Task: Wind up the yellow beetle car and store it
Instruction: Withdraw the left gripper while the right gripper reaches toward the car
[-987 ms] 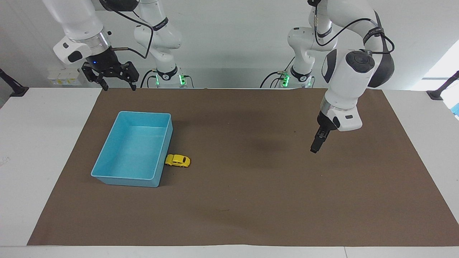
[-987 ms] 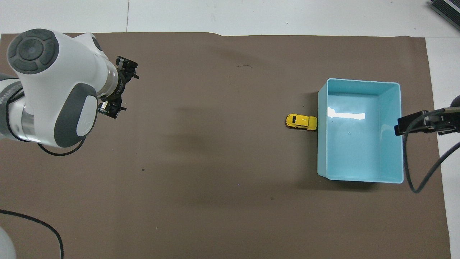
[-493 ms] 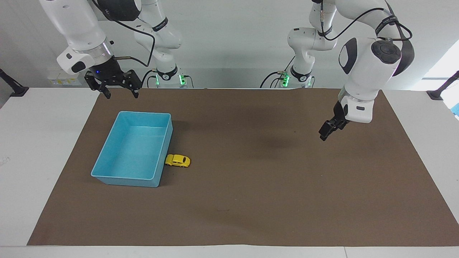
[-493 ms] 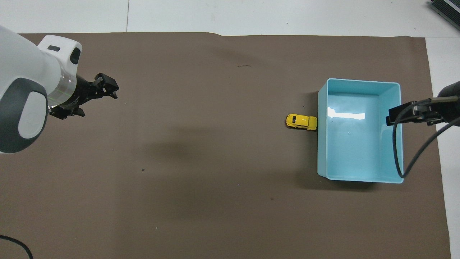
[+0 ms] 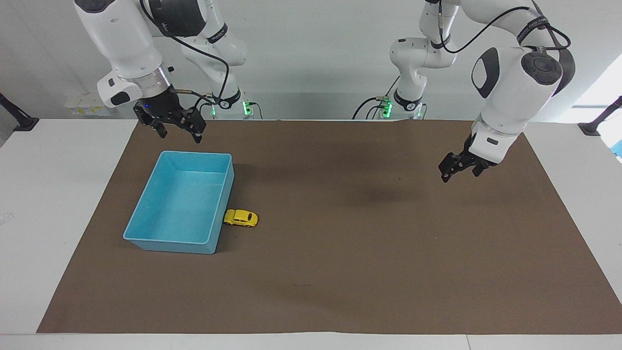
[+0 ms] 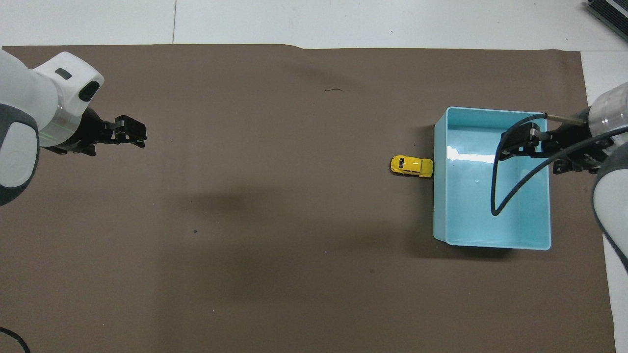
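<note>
The yellow beetle car (image 5: 240, 218) stands on the brown mat, against the wall of the light blue bin (image 5: 197, 153) that faces the left arm's end. It also shows in the overhead view (image 6: 412, 166), beside the bin (image 6: 490, 110). The bin holds nothing. My right gripper (image 5: 178, 134) is open and empty, in the air over the bin; in the overhead view (image 6: 520, 142) it covers part of the bin. My left gripper (image 5: 459, 173) is open and empty, raised over the mat toward the left arm's end, also in the overhead view (image 6: 131, 137).
The brown mat (image 5: 340, 272) covers most of the white table. A black cable (image 6: 505, 191) hangs from the right arm over the bin.
The right gripper has come in over the bin's rim. The left gripper has lifted and pulled back toward its own end. The car and bin have not moved.
</note>
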### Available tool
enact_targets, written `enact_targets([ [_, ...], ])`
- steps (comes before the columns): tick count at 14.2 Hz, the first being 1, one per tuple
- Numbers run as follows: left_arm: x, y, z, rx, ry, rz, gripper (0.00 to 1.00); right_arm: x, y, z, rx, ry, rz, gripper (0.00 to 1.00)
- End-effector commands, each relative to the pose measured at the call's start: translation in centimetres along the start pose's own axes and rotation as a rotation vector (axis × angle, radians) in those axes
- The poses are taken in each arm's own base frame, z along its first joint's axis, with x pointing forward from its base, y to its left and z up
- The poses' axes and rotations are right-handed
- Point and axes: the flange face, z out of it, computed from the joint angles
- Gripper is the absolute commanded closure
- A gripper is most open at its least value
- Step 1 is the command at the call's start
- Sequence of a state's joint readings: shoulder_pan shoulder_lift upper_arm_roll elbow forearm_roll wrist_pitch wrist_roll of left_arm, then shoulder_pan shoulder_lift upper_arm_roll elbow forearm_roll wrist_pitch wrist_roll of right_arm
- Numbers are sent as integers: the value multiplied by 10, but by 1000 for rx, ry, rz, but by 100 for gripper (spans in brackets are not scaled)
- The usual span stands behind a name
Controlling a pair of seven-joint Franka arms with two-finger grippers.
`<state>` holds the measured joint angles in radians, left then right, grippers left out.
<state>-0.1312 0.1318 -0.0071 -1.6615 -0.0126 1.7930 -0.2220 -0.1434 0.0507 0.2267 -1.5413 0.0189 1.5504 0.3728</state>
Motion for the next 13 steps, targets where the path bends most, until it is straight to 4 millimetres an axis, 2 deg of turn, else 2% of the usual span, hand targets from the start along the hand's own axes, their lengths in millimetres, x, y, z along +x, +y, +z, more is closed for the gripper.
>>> enact_targets([
  [1,-10,-10,-8,-13,-6,82,0,8,-9,11,14,1,113,0],
  [3,-8,-29,-13,-14,1,176,0,12,-12,24,19,-1,238,0],
  [4,-9,-39,-18,-14,0,198,0,10,-20,30,22,4,272,0],
  [6,-13,-40,-30,-14,13,203,0,5,-37,44,26,17,298,0],
  [8,-13,-40,-40,-14,30,201,0,7,-41,54,25,13,384,0],
  [10,-18,-41,-50,-9,34,202,0,-1,-64,69,24,31,457,0],
  [12,-26,-41,-65,-8,50,206,0,1,-72,85,22,25,544,0],
  [13,-29,-42,-71,-8,56,204,0,1,-82,93,23,20,584,0],
])
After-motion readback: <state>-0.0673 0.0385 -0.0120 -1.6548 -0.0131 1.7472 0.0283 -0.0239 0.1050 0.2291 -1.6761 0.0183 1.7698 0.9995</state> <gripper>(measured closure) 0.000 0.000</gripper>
